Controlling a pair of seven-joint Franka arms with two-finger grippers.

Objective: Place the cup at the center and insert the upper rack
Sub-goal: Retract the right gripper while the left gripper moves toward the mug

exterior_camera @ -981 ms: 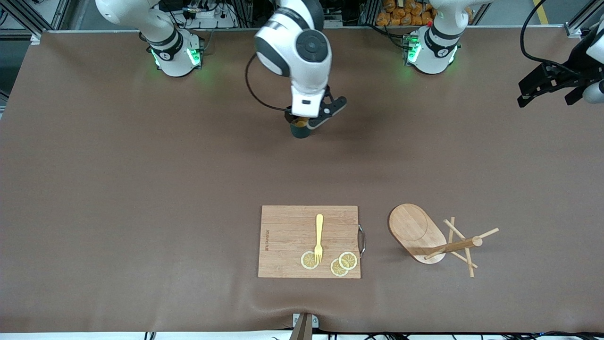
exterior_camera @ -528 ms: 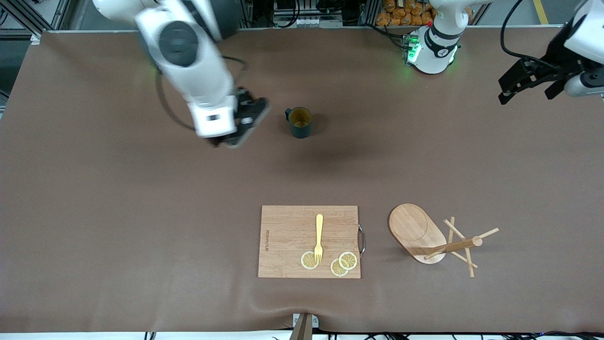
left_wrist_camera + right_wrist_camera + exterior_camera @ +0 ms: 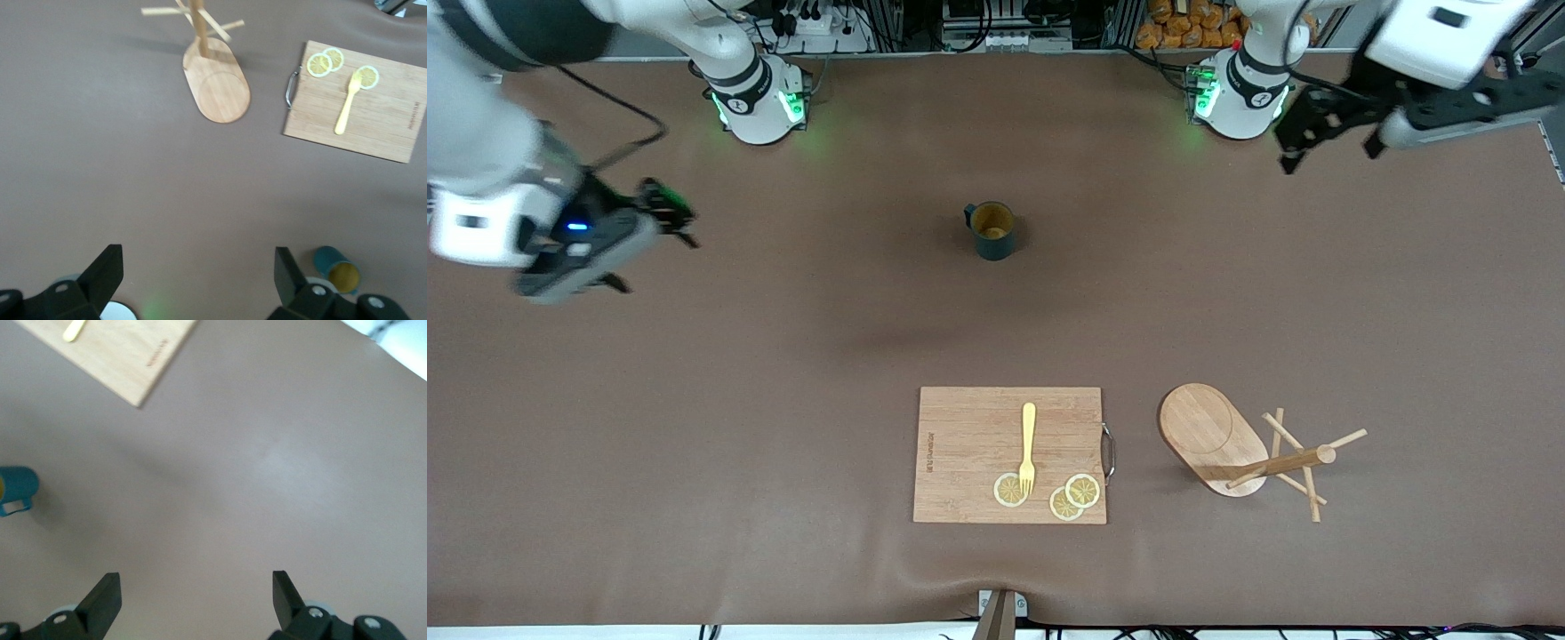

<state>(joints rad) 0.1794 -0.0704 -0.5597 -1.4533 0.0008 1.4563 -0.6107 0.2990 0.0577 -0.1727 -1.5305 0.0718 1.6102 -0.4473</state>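
Note:
The dark teal cup stands upright and alone on the brown table, handle toward the right arm's end; it also shows in both wrist views. The upper rack, a light wooden mug tree with an oval base, stands near the front camera toward the left arm's end. My right gripper hangs open and holds nothing over the right arm's end of the table. My left gripper is open with nothing in it, up beside the left arm's base.
A bamboo cutting board lies beside the rack, nearer the front camera than the cup. On it are a yellow fork and three lemon slices. The board also shows in both wrist views.
My right gripper left the cup standing and swung away to the right arm's end of the table. The left gripper moved in from the table's end toward its base.

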